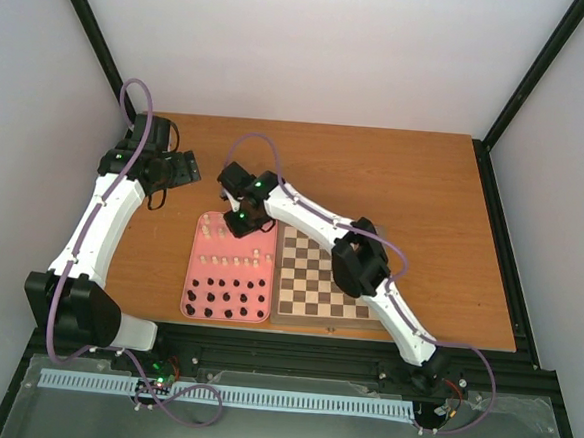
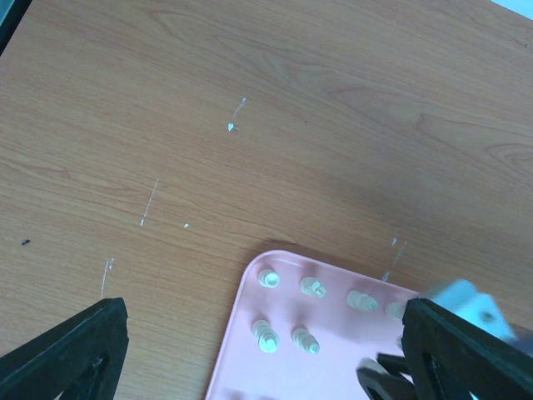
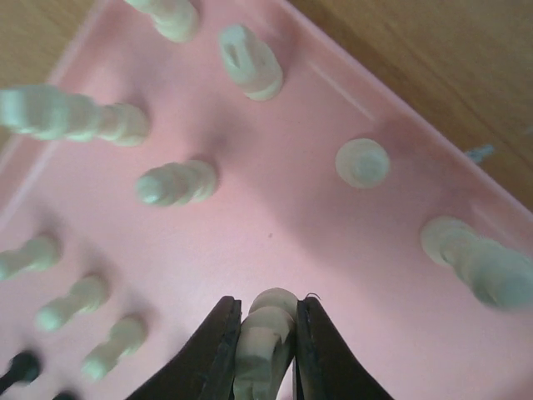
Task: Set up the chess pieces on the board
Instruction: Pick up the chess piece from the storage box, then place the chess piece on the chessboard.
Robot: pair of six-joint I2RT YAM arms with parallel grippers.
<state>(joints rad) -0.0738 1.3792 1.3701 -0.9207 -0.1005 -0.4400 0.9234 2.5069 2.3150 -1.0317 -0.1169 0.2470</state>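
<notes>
**Q:** Starting at the left, what is there?

**A:** The left gripper (image 1: 178, 169) hangs over bare wooden table (image 1: 414, 188), beyond the far left corner of the pink tray (image 1: 198, 245). Its black fingers (image 2: 83, 346) stand wide apart and hold nothing.

**Q:** And the chess pieces?

**A:** The cream chess pieces (image 1: 234, 262) stand in the far half of the tray, with the black figures (image 1: 226, 300) in rows at the near end. The right gripper (image 3: 266, 310) is low over the tray's far part. Its jaws are pressed against both sides of one cream piece (image 3: 263, 342), just below the rounded head.

**Q:** How would that piece handle?

**A:** It looks tiny, light and hard, probably smooth, so it could slip or twist in the jaws. A grip on the narrow stem under the head seems the safest, with a straight lift.

**Q:** What room is there to move?

**A:** Other cream pieces stand near the held one, though none touches the jaws. The tray has a low raised rim to clear. Just to the right lies the board (image 1: 318, 276), its edge against the tray, and no pieces show on the squares in view. The right arm's elbow covers some of them. Further right the table is open.
</notes>
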